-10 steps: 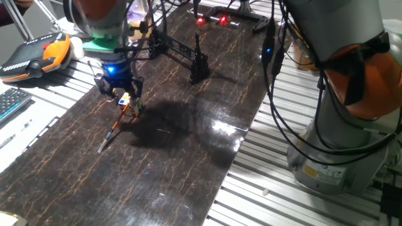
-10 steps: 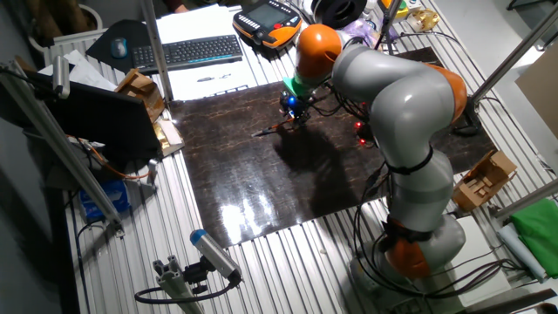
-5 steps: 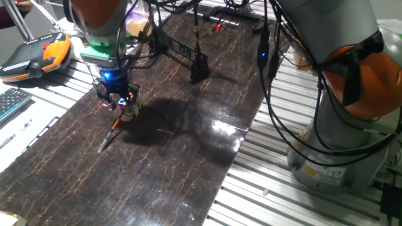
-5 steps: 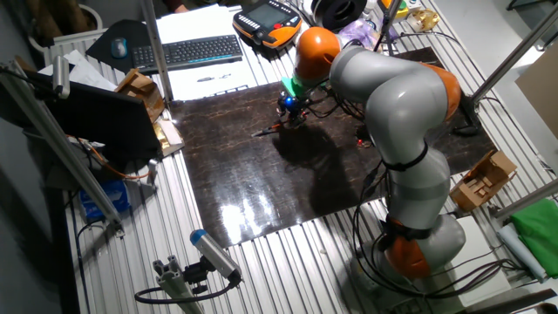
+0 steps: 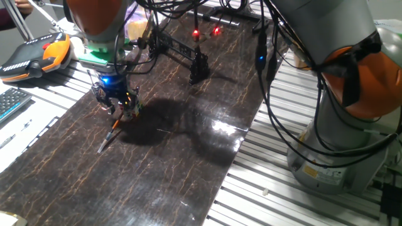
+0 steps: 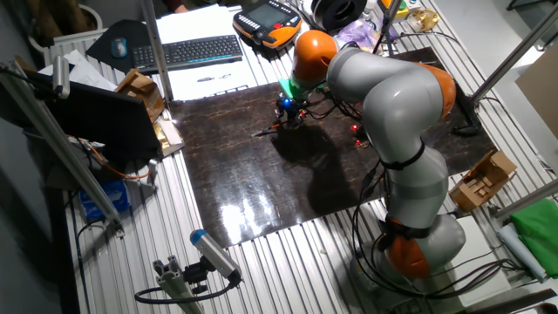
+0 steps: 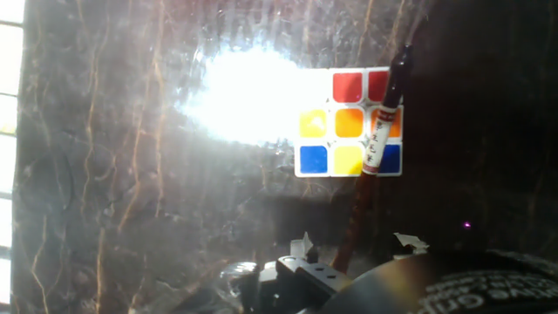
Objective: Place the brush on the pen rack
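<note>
The brush [image 5: 112, 132] lies on the dark mat, its orange-brown shaft leaning up over the multicoloured cube [image 5: 132, 108]. My gripper [image 5: 117, 103] is low over the brush's upper end and the cube. In the hand view the brush [image 7: 377, 139] crosses the cube [image 7: 331, 122] and runs down between my two fingertips [image 7: 302, 248]. The jaws stand apart on either side of the shaft, not touching it. The pen rack [image 5: 177, 49] stands farther back on the mat, a black bar between blocky feet. The other fixed view shows the gripper [image 6: 290, 108] and brush [image 6: 266, 131].
An orange-black teach pendant [image 5: 39, 53] and a keyboard [image 5: 9, 103] lie left of the mat [image 5: 176, 150]. The robot's grey and orange base [image 5: 342, 119] and hanging cables [image 5: 270, 75] stand to the right. Bright glare washes the hand view.
The gripper has moved a little to the left and lower, closer onto the brush's upper end. The brush and cube have stayed in place.
</note>
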You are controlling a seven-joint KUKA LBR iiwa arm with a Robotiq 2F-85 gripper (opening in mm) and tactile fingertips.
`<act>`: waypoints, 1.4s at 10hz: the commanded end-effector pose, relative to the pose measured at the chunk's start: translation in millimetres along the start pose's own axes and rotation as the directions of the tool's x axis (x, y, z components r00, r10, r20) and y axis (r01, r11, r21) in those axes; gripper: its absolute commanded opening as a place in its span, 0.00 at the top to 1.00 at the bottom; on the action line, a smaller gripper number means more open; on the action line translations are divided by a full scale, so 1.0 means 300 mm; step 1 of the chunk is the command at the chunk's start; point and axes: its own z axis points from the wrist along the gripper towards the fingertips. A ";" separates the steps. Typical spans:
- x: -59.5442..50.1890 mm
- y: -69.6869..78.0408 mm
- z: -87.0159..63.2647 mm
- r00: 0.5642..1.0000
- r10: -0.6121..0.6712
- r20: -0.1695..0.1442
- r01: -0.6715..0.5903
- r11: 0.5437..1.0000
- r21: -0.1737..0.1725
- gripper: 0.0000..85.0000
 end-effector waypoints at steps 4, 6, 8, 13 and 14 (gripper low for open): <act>0.011 0.002 0.028 0.999 0.036 -0.011 -0.037 0.999 -0.005 0.42; 0.021 -0.001 0.043 0.999 0.046 -0.014 -0.046 0.999 -0.003 0.42; 0.033 -0.007 0.054 0.998 0.055 -0.018 -0.055 0.998 -0.002 0.42; 0.047 -0.015 0.075 0.996 0.077 -0.051 -0.077 0.997 0.009 0.43; 0.046 -0.014 0.075 0.995 0.079 -0.053 -0.078 0.997 0.012 0.44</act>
